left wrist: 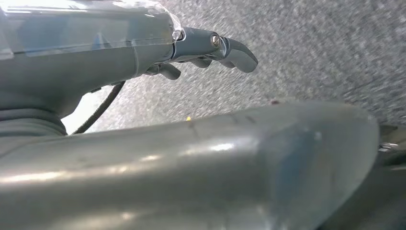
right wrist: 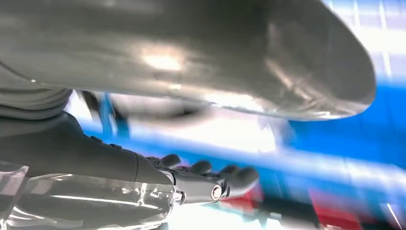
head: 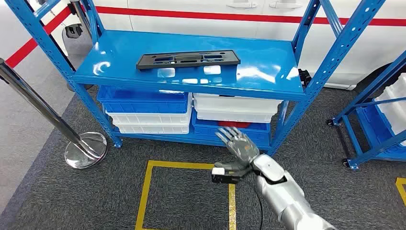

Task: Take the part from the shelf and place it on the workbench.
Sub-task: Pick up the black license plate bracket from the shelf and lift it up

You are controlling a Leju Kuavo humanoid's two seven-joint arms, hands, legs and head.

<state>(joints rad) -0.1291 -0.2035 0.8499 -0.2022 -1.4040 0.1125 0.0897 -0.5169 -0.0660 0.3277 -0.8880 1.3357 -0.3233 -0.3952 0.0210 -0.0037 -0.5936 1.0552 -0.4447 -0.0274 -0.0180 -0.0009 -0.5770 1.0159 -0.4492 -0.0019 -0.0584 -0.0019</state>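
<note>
A flat black plastic part, long and slotted, lies on the top level of the blue shelf. My right hand is raised in front of the shelf's lower tier, well below the part, with its fingers spread and nothing in them. In the right wrist view the same hand reaches toward blurred blue shelving. My left hand hangs over grey carpet with its fingers loosely curled and holds nothing.
Blue and white bins are stacked under the shelf top. A chrome stanchion stands at the left. Yellow floor tape marks the carpet. A second blue rack stands at the right.
</note>
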